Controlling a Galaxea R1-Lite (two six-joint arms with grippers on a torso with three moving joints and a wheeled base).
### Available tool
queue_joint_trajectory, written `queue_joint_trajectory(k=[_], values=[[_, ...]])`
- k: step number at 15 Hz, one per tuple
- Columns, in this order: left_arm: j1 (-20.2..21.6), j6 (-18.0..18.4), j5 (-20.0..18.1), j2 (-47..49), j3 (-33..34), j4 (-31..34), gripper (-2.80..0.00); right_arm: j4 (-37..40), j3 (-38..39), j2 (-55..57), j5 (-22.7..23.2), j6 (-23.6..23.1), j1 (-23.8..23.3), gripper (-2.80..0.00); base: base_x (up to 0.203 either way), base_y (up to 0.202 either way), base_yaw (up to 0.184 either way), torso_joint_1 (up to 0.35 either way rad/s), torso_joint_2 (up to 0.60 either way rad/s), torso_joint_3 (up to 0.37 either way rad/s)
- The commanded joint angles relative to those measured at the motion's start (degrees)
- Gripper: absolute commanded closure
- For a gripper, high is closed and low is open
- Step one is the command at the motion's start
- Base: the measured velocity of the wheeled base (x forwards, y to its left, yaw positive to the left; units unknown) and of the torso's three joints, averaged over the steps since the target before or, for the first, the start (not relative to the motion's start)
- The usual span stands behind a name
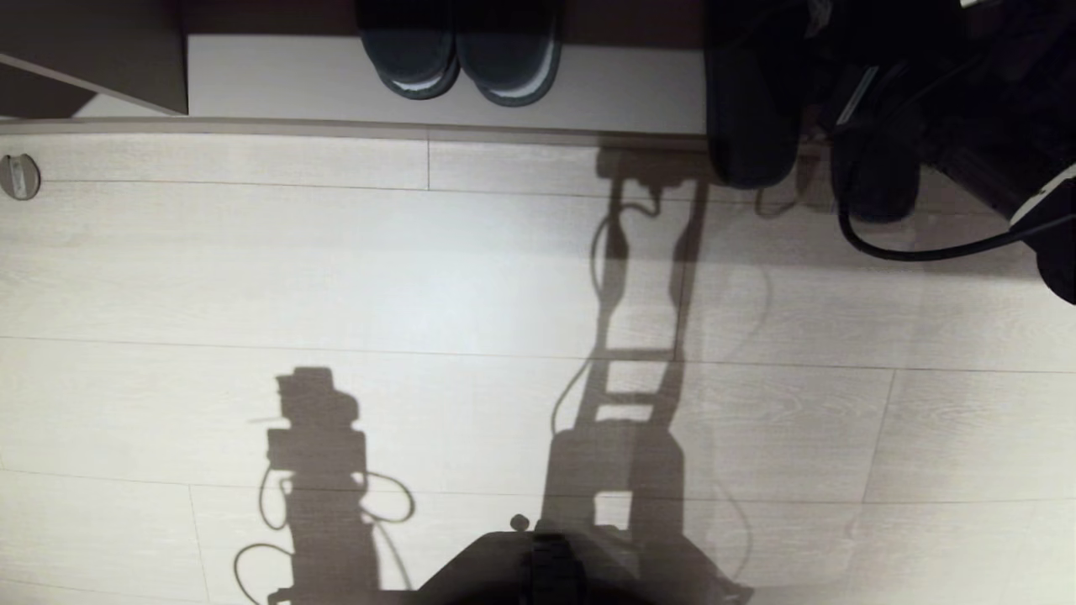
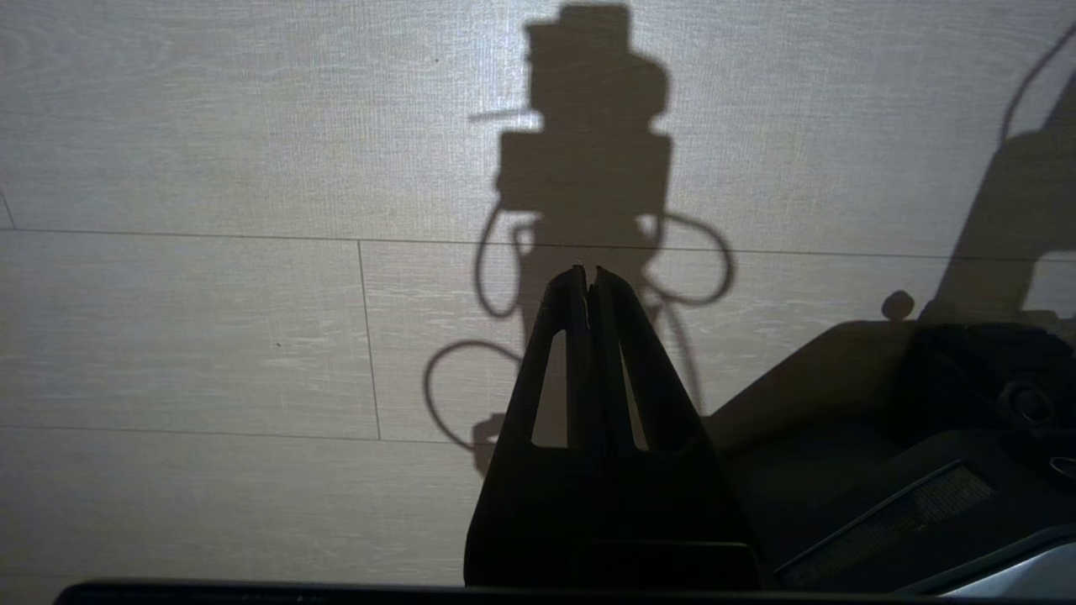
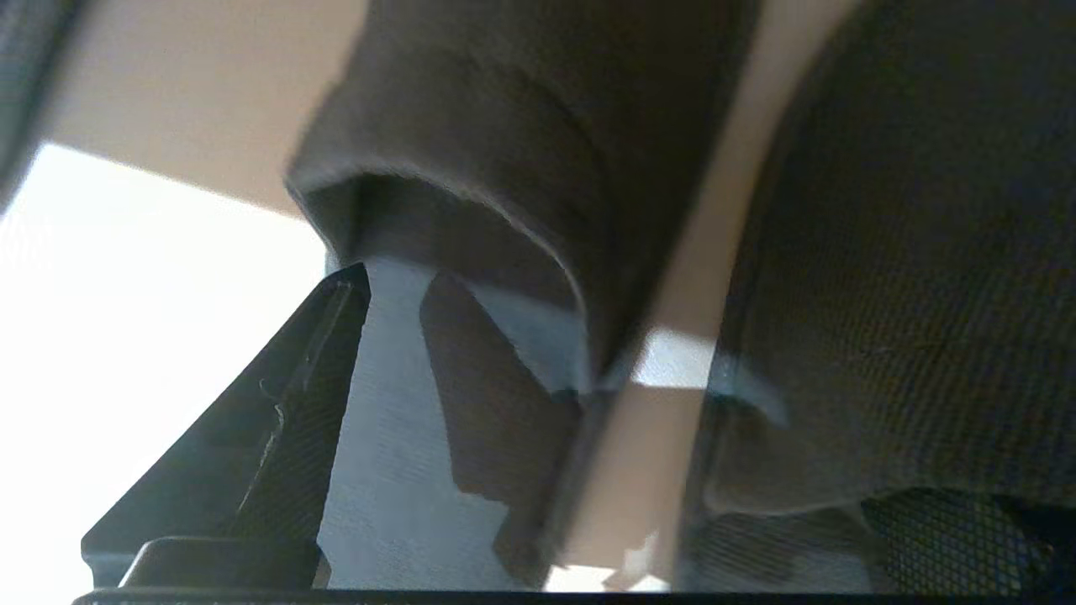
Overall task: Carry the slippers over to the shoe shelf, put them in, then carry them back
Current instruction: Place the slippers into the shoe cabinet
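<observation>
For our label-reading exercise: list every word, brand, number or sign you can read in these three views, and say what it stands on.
None: no readable text in any view.
Slippers on the shoe shelf: no label visible.
Round floor fitting: no legible mark.

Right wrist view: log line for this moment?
right tool open, finger at slippers | hold unconfirmed | left tool shut, parked over floor

A pale wood-plank floor (image 1: 336, 277) lay under hard light, crossed by dark shadows (image 1: 315, 454). A small round metal fitting (image 1: 18, 176) sat in it near one edge.
</observation>
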Motion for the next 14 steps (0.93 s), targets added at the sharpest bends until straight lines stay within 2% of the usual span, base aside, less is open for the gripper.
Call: queue_joint_trajectory(k=[1, 7, 11, 14], values=[[0.0, -0.1, 0.0, 0.0, 0.0, -0.1, 0.00, -0.2, -1.0, 0.6, 0.0, -0.1, 0.6, -2.80, 0.000, 0.000, 0.000, 0.000, 0.00, 0.000], [0.0, 0.0, 0.0, 0.0, 0.0, 0.0, 0.00, 0.0, -0.6, 0.5, 0.0, -0.2, 0.7, -2.80, 0.000, 0.000, 0.000, 0.000, 0.00, 0.000], [0.0, 0.1, 0.0, 0.0, 0.0, 0.0, 0.00, -0.1, 3.6, -2.4, 0.1, -0.7, 0.7, -2.80, 0.000, 0.000, 0.000, 0.000, 0.00, 0.000], [0.1, 0.2, 0.0, -0.1, 0.1, 0.0, 0.00, -0.5, 5.0, -2.7, 0.0, -2.7, 0.7, -2.80, 0.000, 0.000, 0.000, 0.000, 0.00, 0.000]])
